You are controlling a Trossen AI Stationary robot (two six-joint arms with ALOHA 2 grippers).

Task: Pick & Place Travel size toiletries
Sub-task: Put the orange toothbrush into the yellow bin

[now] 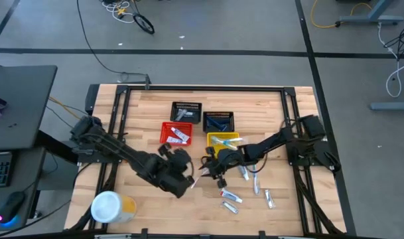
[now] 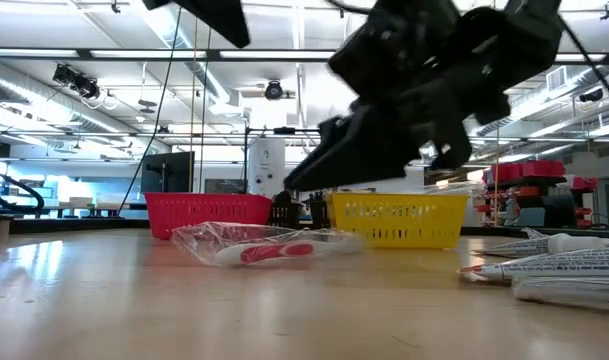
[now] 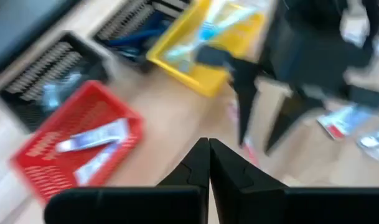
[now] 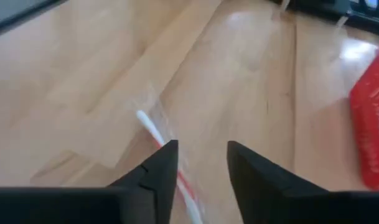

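Right wrist view shows my right gripper (image 4: 201,158) with its fingers parted, hanging just above a wrapped pink toothbrush (image 4: 153,132) that lies flat on the counter (image 4: 83,74). From the high view, that toothbrush (image 1: 200,178) lies near the middle of the counter, between my two grippers, with the red basket (image 1: 166,131) and the yellow basket (image 1: 213,139) farther back and the black basket (image 1: 187,106) beyond them. My left gripper (image 3: 208,152) is moving, shut, just left of the spot. More small white tubes (image 1: 231,196) lie on the near right part of the counter, apart from the baskets. To do this pick well, I judge I should turn my fingers to straddle the slim handle across its width, come down until the tips nearly touch the wood, and close gently, since the clear wrapper (image 2: 209,238) looks slippery and may slide or crumple. A lift straight up should keep it from catching.
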